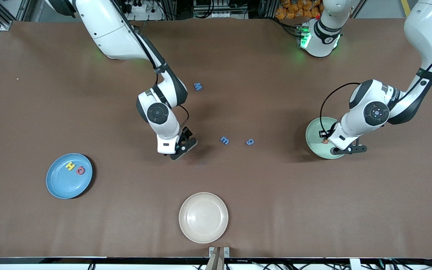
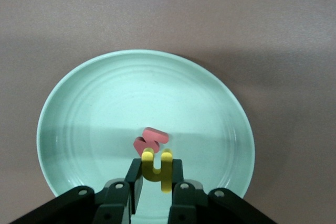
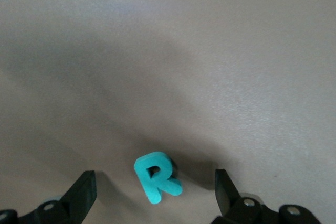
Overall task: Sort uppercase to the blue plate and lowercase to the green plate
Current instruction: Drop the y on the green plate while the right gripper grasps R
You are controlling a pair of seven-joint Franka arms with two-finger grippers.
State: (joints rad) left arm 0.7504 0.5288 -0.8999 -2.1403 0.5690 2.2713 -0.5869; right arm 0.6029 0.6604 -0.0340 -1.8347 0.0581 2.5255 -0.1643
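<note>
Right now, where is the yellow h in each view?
Front view: not visible, hidden under the left tool over the green plate.
Left wrist view: yellow h pinched in the left tool, over the green plate, beside the red w.
Right wrist view: not in it.
Shared landmark: the green plate.

A cream-white plate point(image 1: 203, 217) is lying on the brown table point(image 1: 32, 93) at the edge nearest the front camera — it is sitting roughly midway between the two ends, well apart from everything else and holding nothing.
</note>
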